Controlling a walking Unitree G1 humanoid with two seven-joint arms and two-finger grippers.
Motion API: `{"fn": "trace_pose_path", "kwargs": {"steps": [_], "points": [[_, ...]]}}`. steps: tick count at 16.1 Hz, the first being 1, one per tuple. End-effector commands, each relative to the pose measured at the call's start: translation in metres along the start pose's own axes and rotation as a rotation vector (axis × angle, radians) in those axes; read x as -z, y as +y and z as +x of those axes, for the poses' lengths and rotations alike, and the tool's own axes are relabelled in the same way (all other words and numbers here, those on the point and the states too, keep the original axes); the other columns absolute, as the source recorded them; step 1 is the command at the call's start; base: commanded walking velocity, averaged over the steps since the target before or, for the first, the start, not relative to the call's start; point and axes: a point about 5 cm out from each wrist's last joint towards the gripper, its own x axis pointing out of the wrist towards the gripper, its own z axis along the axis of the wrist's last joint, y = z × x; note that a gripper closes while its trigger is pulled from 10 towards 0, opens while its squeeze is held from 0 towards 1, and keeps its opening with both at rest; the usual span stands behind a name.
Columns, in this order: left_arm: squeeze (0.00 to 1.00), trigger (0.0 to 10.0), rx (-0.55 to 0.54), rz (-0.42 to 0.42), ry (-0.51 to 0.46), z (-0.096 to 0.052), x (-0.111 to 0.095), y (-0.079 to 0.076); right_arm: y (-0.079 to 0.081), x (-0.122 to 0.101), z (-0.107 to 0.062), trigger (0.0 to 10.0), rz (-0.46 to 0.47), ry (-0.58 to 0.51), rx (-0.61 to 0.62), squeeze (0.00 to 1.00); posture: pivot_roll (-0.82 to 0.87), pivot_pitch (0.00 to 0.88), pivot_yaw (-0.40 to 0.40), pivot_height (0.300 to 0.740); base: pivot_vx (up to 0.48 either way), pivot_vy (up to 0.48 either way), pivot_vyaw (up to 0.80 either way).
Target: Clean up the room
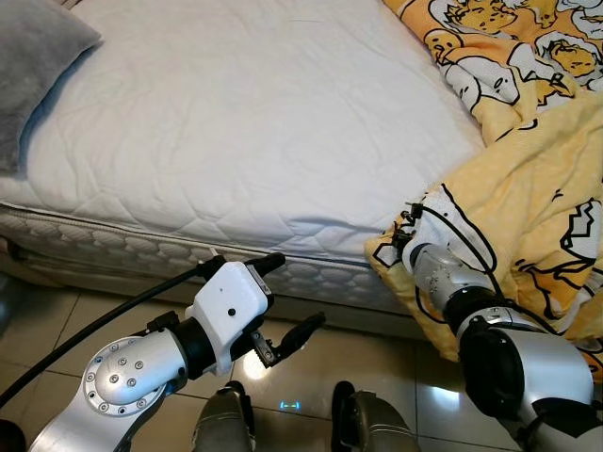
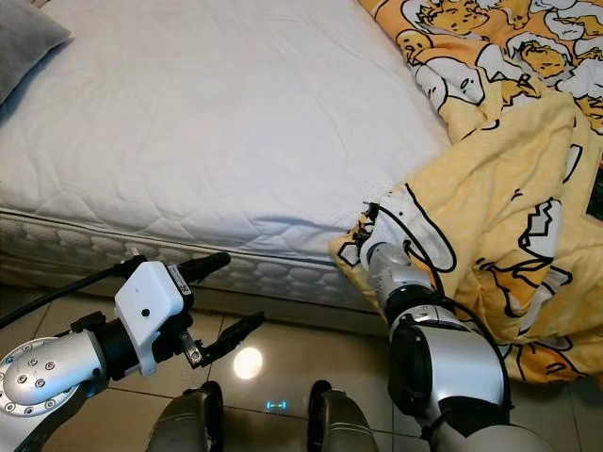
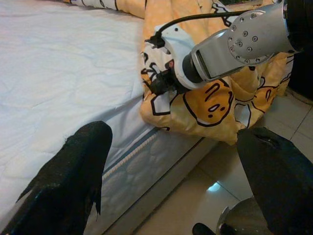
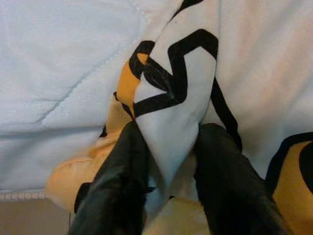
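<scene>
Bed: one big mattress (image 1: 254,122) with a soft white cover stitched in wavy lines. Its side has a bumpy quilted band.
Pillow: one grey fuzzy pillow (image 1: 33,66) lies at the far left corner of the bed.
Blanket: one yellow blanket (image 1: 528,188) with cartoon pictures drawn in black and white. It is crumpled and hangs off the right side of the bed, down toward the floor.
Floor: shiny tan tiles (image 1: 85,320) with a bright spot of light on them.
Right gripper (image 4: 168,171): its silver arm reaches forward to the bed's edge. The two black fingers are pinched on a white fold of the blanket, right at the edge of the mattress.
Left gripper (image 1: 287,301): its arm is held high over the floor, beside the bed. The two black fingers are spread wide apart and hold nothing.
</scene>
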Motion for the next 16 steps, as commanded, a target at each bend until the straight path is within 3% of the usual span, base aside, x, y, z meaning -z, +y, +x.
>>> {"fn": "trace_pose_path", "kwargs": {"steps": [1,8,10,12,13,14,16], "points": [[0.0,10.0,0.033,0.005,-0.001,0.0,-0.002,-0.005,-0.011,0.011,0.0,0.0,0.012,0.03,0.024,0.0,0.23,0.259,-0.017,0.74,0.0,0.0,0.0],[0.0,10.0,0.04,0.006,0.01,0.001,0.002,-0.002,-0.008,0.011,0.0,0.0,-0.025,0.014,-0.043,0.0,0.21,0.21,0.009,0.74,0.0,0.0,0.0],[0.0,10.0,0.072,0.012,0.018,0.004,0.005,-0.002,0.002,0.022,-0.002,0.0,-0.122,0.051,-0.197,0.0,0.18,0.197,0.02,0.74,0.0,0.0,0.0],[0.0,10.0,0.078,0.013,0.015,0.006,0.005,-0.001,0.005,0.041,-0.005,0.0,-0.229,0.133,-0.341,0.0,0.17,0.19,0.023,0.74,0.0,0.0,0.0],[0.0,10.0,0.086,0.013,0.011,0.008,0.005,-0.001,0.003,0.062,-0.01,0.0,-0.35,0.214,-0.461,0.0,0.17,0.186,0.023,0.74,0.0,0.0,0.0],[0.0,10.0,0.095,0.011,0.008,0.009,0.005,-0.002,-0.005,0.089,-0.018,0.0,-0.444,0.316,-0.569,0.0,0.16,0.187,0.023,0.74,0.0,0.0,0.0],[0.0,10.0,0.112,0.006,0.006,0.011,0.006,-0.005,-0.025,0.139,-0.039,0.0,-0.537,0.507,-0.734,0.0,0.15,0.186,0.022,0.74,0.0,0.0,0.0]]}}
